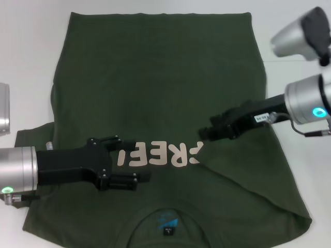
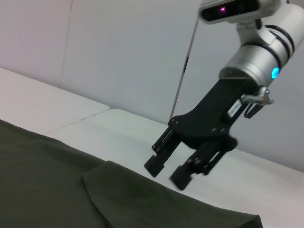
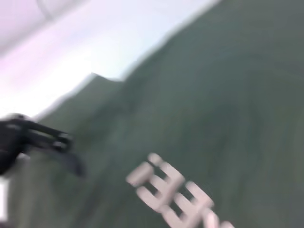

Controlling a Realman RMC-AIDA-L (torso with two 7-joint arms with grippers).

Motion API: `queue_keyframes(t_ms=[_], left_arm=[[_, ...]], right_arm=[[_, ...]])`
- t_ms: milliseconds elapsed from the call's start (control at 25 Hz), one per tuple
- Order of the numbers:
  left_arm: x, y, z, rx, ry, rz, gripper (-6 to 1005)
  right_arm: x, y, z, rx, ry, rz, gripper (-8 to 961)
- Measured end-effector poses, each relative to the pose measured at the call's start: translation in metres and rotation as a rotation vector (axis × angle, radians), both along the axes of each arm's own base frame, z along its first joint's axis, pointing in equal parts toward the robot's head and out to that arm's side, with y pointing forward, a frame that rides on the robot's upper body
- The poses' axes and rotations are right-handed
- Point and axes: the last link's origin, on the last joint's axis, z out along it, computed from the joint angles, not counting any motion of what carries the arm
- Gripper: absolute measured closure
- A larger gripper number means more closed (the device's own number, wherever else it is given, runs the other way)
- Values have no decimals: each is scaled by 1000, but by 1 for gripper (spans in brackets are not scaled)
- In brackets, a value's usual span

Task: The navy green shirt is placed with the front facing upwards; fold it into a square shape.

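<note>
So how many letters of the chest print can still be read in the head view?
4. "REE!" reads across the navy green shirt, between the left end effector and the right end effector. A shirt fold by the right end effector may hide the first letter.

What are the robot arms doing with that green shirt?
A two-armed robot is folding the shirt, which lies print-up on a white table. The right sleeve side is already folded in over the chest, covering part of the lettering. The right end effector is at that folded edge, its fingers open. The left end effector is open over the print.
</note>
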Motion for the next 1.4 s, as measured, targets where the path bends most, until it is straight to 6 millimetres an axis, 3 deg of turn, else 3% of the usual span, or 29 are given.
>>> queue_keyframes(t_ms=[360, 600, 680, 840, 1120, 1400], left_arm=[[-1, 5, 3, 5, -11, 57, 121], [-11, 29, 18, 75, 2, 285, 123], [-20, 38, 35, 128, 9, 397, 123], [-31, 40, 56, 166, 33, 511, 124], [-51, 21, 97, 166, 169, 799, 125], [-45, -2, 117, 69, 141, 977, 127]], right_arm=[[41, -44, -2, 50, 226, 310, 212], [63, -56, -4, 73, 261, 365, 36], [65, -60, -4, 74, 267, 381, 40], [66, -66, 2, 79, 299, 427, 46], [63, -75, 7, 53, 325, 505, 47], [63, -81, 13, -4, 277, 577, 46]])
